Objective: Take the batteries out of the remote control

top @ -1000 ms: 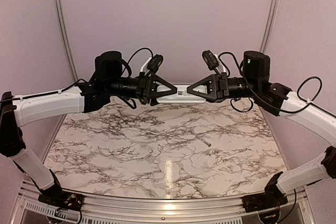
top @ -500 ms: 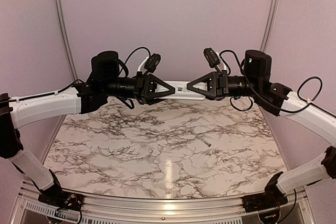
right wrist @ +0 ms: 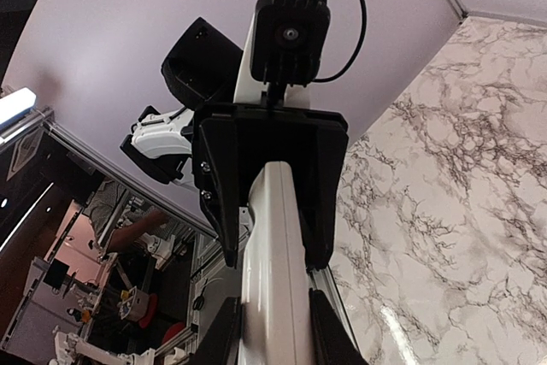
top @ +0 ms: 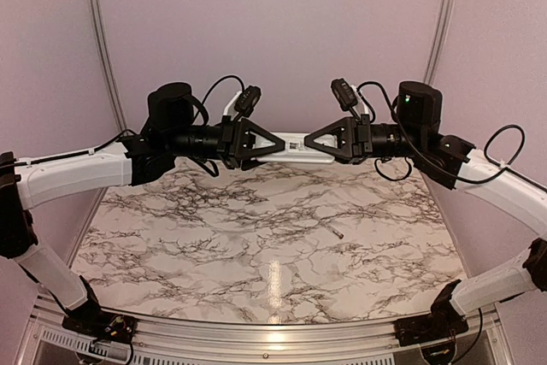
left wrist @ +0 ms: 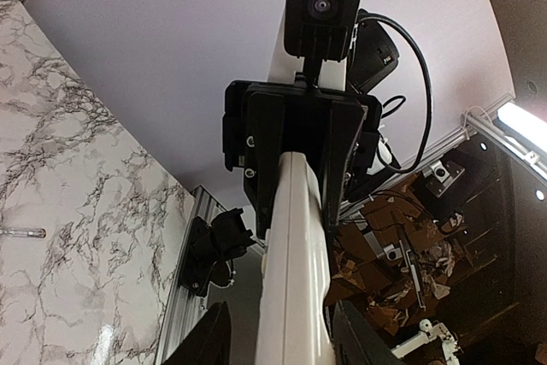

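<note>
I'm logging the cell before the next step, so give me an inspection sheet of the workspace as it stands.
Surface: marble table, glossy, glare near the front.
Job's things: remote control held in the air, roughly level; batteries not seen.
Clutter: one thin grey rod lying right of centre.
Grippers: left gripper open around one end of the remote control, right gripper shut on the other.
Cables: black cables looped at both wrists, off the table.
Surroundings: lilac walls, metal frame posts.
</note>
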`<state>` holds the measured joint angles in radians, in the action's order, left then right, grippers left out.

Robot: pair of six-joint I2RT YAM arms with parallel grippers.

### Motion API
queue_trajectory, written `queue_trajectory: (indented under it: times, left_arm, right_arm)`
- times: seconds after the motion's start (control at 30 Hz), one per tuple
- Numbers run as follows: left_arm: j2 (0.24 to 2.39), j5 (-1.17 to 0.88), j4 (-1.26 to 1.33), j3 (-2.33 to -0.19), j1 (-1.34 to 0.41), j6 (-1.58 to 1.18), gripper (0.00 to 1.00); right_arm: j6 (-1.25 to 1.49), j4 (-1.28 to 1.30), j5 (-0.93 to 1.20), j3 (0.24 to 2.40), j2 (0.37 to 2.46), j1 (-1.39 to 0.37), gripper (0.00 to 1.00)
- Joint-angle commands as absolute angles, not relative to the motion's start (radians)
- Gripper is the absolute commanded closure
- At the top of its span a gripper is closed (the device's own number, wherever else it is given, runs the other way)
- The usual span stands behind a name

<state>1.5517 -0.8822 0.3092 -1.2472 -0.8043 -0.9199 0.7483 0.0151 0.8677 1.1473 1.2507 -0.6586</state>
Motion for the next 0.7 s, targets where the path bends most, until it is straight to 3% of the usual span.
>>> queue_trajectory:
  times: [0.0,0.47,0.67]
  left_arm:
    - [1.535,-0.885,0.340,-1.236,-0.800,-0.916,0.57]
    - [1.547,-0.889,0.345,-1.237,-0.802,-0.920,0.65]
    - [1.554,-0.894,0.344,-1.241,-0.802,-0.924,0.77]
  right_arm:
    - [0.764,-0.008,0.877,1.155,1.244,-0.664,1.00]
    - [0.769,-0.008,0.877,1.149,1.258,-0.664,1.00]
    - [0.773,-0.006,0.875,1.150,1.265,-0.665,1.00]
